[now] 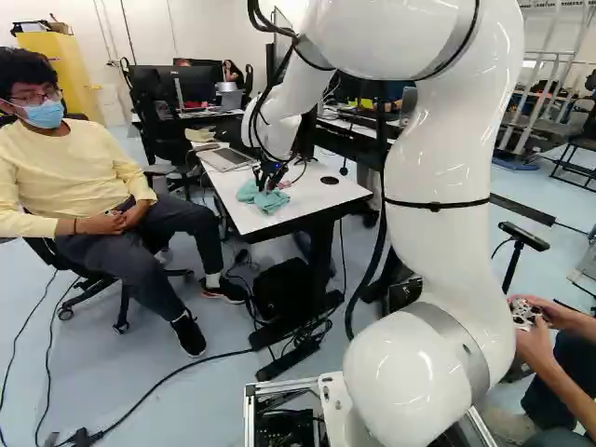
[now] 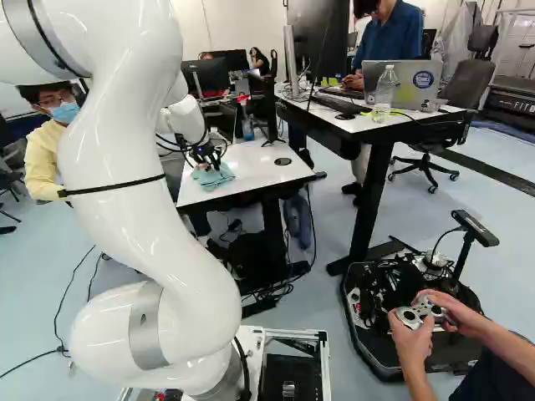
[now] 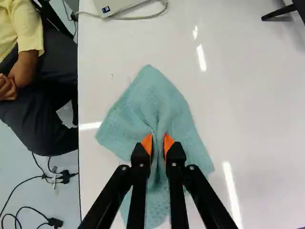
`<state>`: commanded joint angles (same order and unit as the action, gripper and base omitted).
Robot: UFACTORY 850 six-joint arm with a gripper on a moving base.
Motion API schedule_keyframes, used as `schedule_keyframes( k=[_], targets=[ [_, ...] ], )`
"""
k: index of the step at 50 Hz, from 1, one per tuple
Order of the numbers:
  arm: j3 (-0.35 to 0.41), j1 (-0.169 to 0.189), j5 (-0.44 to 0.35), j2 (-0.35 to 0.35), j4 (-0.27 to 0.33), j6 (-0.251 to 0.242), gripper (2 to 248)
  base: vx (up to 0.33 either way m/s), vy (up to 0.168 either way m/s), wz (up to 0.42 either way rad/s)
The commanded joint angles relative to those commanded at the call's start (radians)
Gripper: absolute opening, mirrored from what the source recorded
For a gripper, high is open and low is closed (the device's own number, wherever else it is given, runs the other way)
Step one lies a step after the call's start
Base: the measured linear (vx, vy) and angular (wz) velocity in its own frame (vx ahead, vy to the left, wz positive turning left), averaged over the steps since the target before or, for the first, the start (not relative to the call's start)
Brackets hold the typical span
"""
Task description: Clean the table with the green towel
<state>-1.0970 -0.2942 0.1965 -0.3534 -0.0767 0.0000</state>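
Observation:
The gripper is at the green towel on the white table. In the wrist view the gripper is shut on the green towel, with a pinched fold of cloth between its two orange pads. The towel lies spread on the tabletop ahead of, beside and under the fingers, its middle bunched into a ridge. Fingers and arm hide part of it.
A laptop with a cable lies on the table beyond the towel. A seated person is close at the table's left side. A second desk holds a laptop and bottle. Cables run along the floor.

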Motion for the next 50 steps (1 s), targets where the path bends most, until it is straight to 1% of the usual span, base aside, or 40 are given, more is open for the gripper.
schedule_keyframes(
  k=[14,23,36,43,50],
  targets=[
    [0.072,-0.01,0.0,0.058,0.0,0.0,51,0.0,0.0,0.0],
    [0.115,-0.025,0.0,0.093,0.0,0.0,51,0.0,0.0,0.0],
    [0.152,-0.065,0.0,0.125,0.0,0.0,51,0.0,0.0,0.0],
    [0.155,-0.089,0.0,0.127,0.0,0.0,51,0.0,0.0,0.0],
    [0.142,-0.111,0.0,0.116,0.0,0.0,51,0.0,0.0,0.0]
  ],
)
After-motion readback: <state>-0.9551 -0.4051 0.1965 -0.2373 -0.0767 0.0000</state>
